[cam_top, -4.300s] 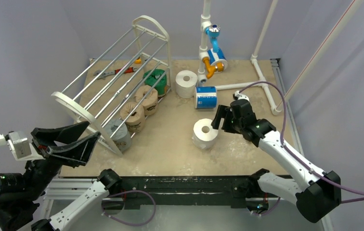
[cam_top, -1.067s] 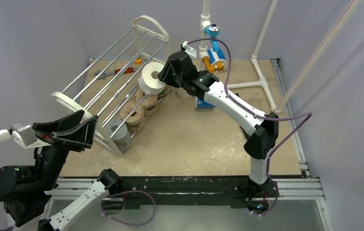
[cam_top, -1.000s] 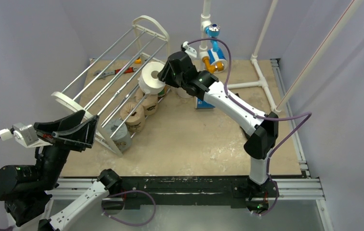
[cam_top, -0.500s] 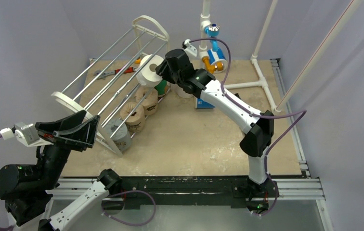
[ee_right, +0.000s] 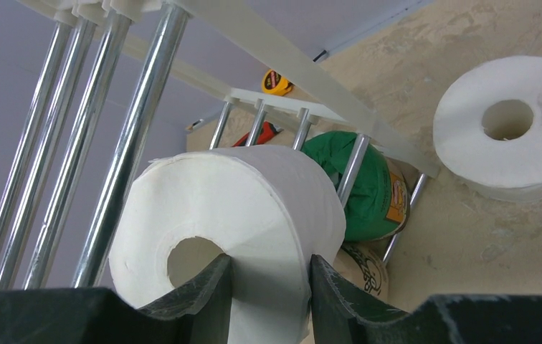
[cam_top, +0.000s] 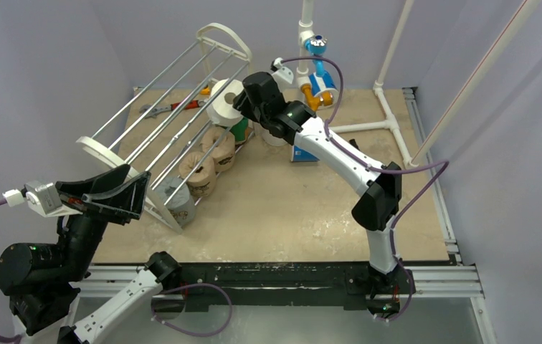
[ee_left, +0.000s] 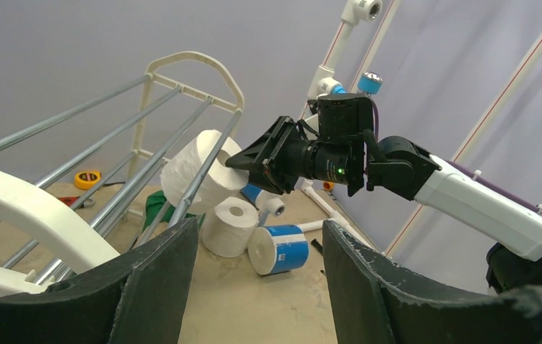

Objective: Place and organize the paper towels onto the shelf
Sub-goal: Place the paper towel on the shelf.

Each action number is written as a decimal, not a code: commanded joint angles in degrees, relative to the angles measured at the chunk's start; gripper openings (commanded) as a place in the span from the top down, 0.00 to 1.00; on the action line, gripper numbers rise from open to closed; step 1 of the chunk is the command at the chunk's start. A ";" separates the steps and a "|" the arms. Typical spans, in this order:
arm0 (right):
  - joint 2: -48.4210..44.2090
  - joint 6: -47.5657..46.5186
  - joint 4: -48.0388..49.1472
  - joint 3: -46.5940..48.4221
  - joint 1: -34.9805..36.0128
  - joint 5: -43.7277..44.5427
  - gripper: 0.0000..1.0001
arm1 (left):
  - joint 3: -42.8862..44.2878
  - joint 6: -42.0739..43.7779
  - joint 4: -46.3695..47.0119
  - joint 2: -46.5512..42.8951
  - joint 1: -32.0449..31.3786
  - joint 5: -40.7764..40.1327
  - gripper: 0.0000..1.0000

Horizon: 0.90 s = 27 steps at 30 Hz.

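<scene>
My right gripper (cam_top: 238, 106) is shut on a plain white paper towel roll (cam_top: 224, 102), one finger in its hollow core and the other on its outer side. It holds the roll (ee_right: 254, 208) against the upper silver rods of the shelf (cam_top: 110, 159) near the far arched end. On the shelf's bottom tier lie a green roll (ee_right: 365, 190), two printed tan rolls (cam_top: 201, 172) and a grey roll (cam_top: 178, 204). Another white roll (ee_left: 229, 226) and a blue-white roll (ee_left: 282, 247) rest on the table. My left gripper (cam_top: 135, 186) hangs open and empty by the shelf's near end.
A white pipe frame with blue and orange fittings (cam_top: 317, 72) stands at the back. A yellow tape measure (ee_left: 87, 178) and red-handled tools (cam_top: 182, 105) lie behind the shelf. Purple walls close in both sides.
The right arm lifted the white roll off the table and carried it left to the shelf; in the last second it moved further up toward the far end. The left gripper barely shifted.
</scene>
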 commanded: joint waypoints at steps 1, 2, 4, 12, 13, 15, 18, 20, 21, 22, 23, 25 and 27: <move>0.20 -0.54 2.09 4.61 -0.14 0.46 1.00 | -0.14 -0.33 0.65 -0.07 0.30 -0.62 0.37; 0.35 -0.70 1.97 4.97 -0.14 0.32 1.00 | -0.14 -0.33 0.69 -0.04 0.32 -0.62 0.37; 0.96 -0.97 1.59 5.78 -0.15 0.12 0.99 | -0.22 -0.40 0.66 -0.03 0.33 -0.64 0.37; 1.41 -1.56 1.11 6.16 -0.14 -0.42 0.89 | -0.36 -0.25 0.40 -0.27 0.33 -0.88 0.37; 1.32 -1.65 0.98 6.16 -0.14 -0.44 0.88 | -0.32 -0.22 0.40 -0.23 0.28 -0.86 0.36; 1.31 -1.77 0.95 6.15 -0.14 -0.55 0.84 | -0.32 -0.24 0.40 -0.20 0.30 -0.96 0.36; 1.24 -2.05 0.89 6.07 -0.14 -0.77 0.76 | -0.40 -0.20 0.35 -0.09 0.28 -0.88 0.36; 1.25 -2.10 0.89 6.00 -0.14 -0.82 0.75 | -0.40 -0.25 0.31 -0.10 0.30 -0.93 0.36; 1.15 -2.17 0.87 6.06 -0.14 -0.90 0.73 | -0.48 -0.25 0.27 -0.17 0.33 -1.03 0.37; 1.18 -2.30 0.86 6.05 -0.14 -1.05 0.71 | -0.49 -0.25 0.26 -0.19 0.33 -1.03 0.36; 1.15 -2.44 0.86 5.99 -0.13 -1.11 0.69 | -0.49 -0.25 0.22 -0.16 0.31 -1.05 0.37; 1.07 -2.45 0.95 5.77 -0.13 -1.33 0.63 | -0.49 -0.25 0.19 -0.30 0.31 -1.04 0.37; 1.01 -2.61 1.15 5.51 -0.13 -1.75 0.59 | -0.55 -0.25 0.14 -0.22 0.31 -1.04 0.36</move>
